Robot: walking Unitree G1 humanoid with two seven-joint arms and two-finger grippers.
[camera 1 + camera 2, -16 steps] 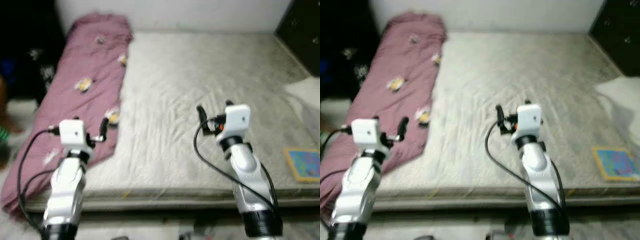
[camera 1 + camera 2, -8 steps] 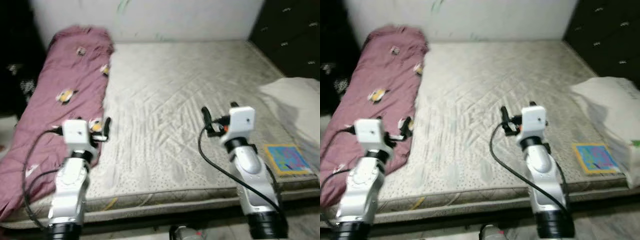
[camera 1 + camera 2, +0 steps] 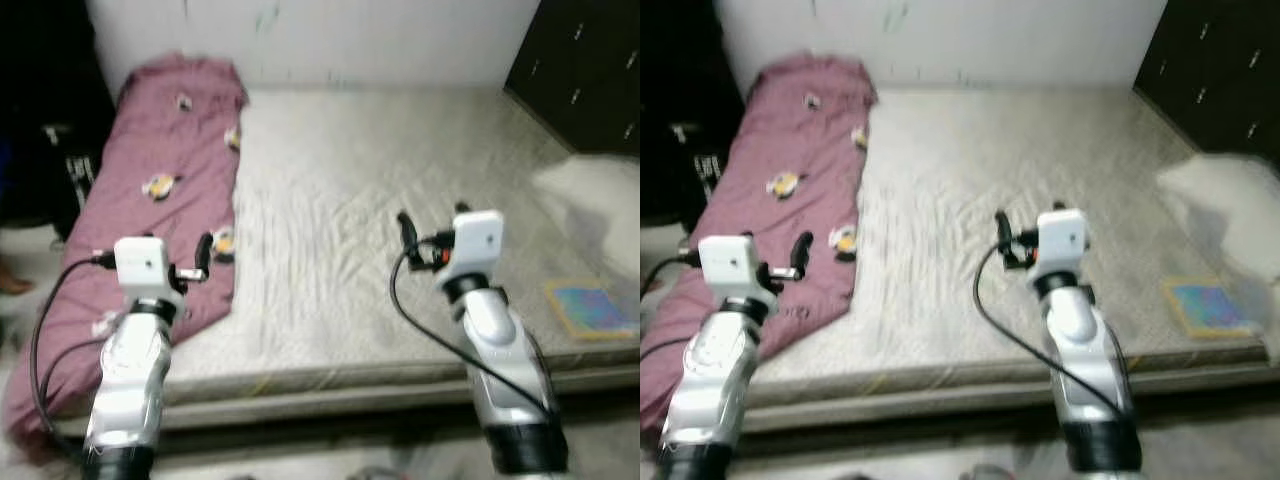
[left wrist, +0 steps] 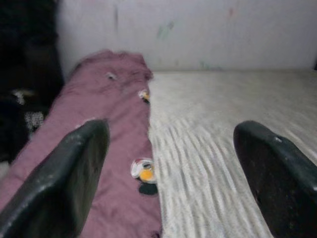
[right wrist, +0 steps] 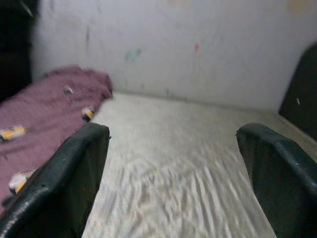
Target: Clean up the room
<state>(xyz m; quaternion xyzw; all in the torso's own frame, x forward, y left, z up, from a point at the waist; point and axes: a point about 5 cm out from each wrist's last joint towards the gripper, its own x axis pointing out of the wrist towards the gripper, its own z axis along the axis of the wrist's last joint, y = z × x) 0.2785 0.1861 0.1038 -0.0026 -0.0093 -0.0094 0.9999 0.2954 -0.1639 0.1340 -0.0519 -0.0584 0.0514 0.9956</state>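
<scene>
I face a bare grey mattress (image 3: 400,200) with a mauve patterned blanket (image 3: 165,200) bunched along its left side. My left gripper (image 4: 168,173) hangs over the blanket's edge, my right gripper (image 5: 173,173) over mid-mattress; both spread wide, holding nothing. A colourful flat book (image 3: 592,308) lies by the right edge, its print too blurred to read.
</scene>
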